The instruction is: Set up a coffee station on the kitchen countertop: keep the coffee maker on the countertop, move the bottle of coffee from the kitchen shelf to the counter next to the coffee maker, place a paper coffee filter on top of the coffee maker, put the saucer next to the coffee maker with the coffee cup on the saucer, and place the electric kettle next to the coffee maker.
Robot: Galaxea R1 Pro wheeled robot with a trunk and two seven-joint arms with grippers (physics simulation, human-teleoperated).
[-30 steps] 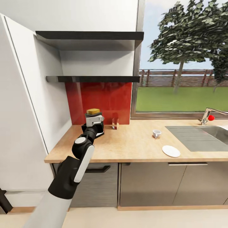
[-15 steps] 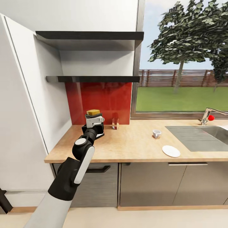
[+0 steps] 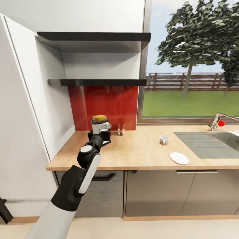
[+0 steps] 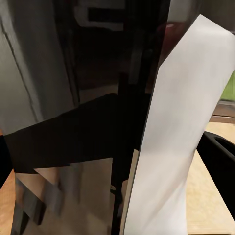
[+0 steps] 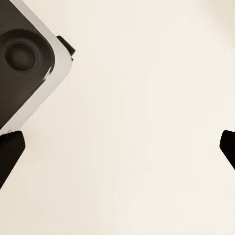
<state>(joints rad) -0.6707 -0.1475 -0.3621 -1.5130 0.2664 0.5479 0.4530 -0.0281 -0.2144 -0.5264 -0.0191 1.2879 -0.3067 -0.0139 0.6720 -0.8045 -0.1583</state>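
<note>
My left gripper [image 3: 100, 128] is shut on the bottle of coffee [image 3: 99, 118], whose yellow lid shows above the fingers. It is held upright low over the left end of the kitchen countertop [image 3: 139, 151], in front of the red backsplash. The left wrist view looks close at the bottle of coffee [image 4: 93, 127], dark glass with a white label. The coffee cup [image 3: 164, 140] stands mid-counter, and the saucer [image 3: 179, 158] lies apart from it, nearer the front edge. My right gripper [image 5: 117, 149] is open over pale floor. The coffee maker, paper coffee filter and electric kettle are out of view.
Two dark shelves [image 3: 96, 82] hang above the backsplash. A small clear glass object [image 3: 121, 129] stands by the backsplash, right of the bottle. A grey sink [image 3: 212, 142] with a tap [image 3: 217, 121] is at the right. A white wall panel [image 3: 30, 109] borders the counter's left.
My left gripper has carried the bottle of coffee slightly to the right along the counter. Cup and saucer have not moved.
</note>
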